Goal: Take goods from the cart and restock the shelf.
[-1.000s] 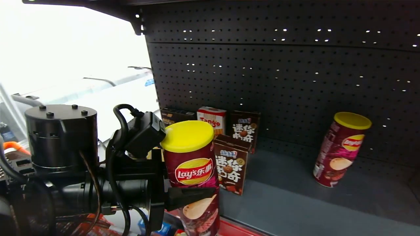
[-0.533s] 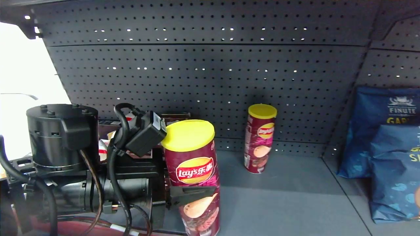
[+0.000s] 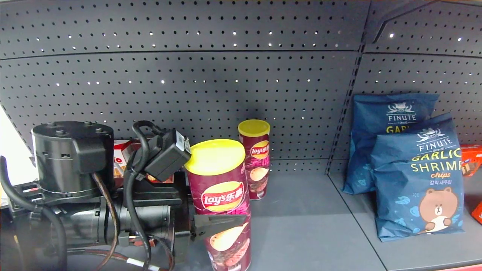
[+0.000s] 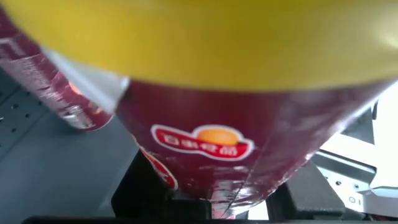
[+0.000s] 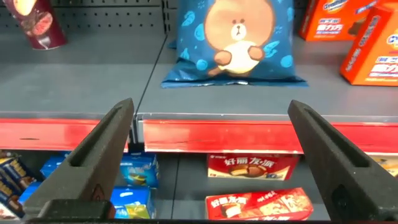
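Observation:
My left gripper (image 3: 221, 220) is shut on a maroon chip can (image 3: 220, 195) with a yellow lid, held upright just above the grey shelf board (image 3: 301, 226) at its front left. The left wrist view has the same held can (image 4: 236, 137) up close. A second, matching can (image 3: 255, 160) stands upright on the shelf near the pegboard back, just behind and right of the held one. My right gripper (image 5: 211, 106) is open with nothing between its fingers, in front of the shelf's red front edge (image 5: 249, 134).
Two blue chip bags (image 3: 410, 169) lean against the pegboard at the shelf's right. Orange boxes (image 3: 472, 160) stand farther right, small snack boxes (image 3: 120, 158) behind my left arm. A lower shelf holds red and blue boxes (image 5: 249, 168). Bare shelf lies between can and bags.
The head camera has swung right along the shelf, bringing the blue bags into view. The can stays in my left gripper in the same pose.

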Robot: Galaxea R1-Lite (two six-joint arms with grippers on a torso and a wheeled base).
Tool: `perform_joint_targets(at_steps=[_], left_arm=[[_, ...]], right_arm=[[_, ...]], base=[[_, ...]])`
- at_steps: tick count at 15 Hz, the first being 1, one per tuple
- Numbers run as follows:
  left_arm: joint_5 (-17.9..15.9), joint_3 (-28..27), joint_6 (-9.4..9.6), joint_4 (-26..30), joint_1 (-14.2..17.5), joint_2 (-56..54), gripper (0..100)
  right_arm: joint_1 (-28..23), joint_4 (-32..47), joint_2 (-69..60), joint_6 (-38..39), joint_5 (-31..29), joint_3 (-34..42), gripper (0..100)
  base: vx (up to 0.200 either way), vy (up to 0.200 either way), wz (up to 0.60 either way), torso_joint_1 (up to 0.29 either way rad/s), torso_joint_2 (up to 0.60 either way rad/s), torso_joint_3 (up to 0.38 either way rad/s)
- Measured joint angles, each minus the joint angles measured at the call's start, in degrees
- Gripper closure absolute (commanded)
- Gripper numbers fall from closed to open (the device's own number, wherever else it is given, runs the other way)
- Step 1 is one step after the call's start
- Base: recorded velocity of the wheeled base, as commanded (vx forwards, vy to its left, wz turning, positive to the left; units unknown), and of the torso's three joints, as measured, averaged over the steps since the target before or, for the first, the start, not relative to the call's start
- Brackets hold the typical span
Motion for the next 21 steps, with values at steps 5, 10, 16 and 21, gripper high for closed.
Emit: perform_joint_targets(at_steps=[5,10,16,21], left_arm=[[0.9,-0.2,-0.02,0.1,0.2,-0.5,100],[1.2,0.0,0.00,0.1,0.2,-0.9,100],[1.2,0.3,0.07,0.1,0.2,-1.0,100],[1.1,0.3,0.10,0.2,0.2,-1.0,100]], right_arm=[[0.0,0.1,0.0,-0.1,0.1,0.0,0],[0.0,0.1,0.0,-0.1,0.1,0.0,0],[0.0,0.0,0.0,0.0,0.0,0.0,0],[0.0,0.0,0.0,0.0,0.0,0.0,0]], base=[[0.000,0.000,0.00,0.000,0.00,0.000],[0.000,0.000,0.00,0.000,0.00,0.000],[0.000,0.000,0.00,0.000,0.00,0.000],[0.000,0.000,0.00,0.000,0.00,0.000]])
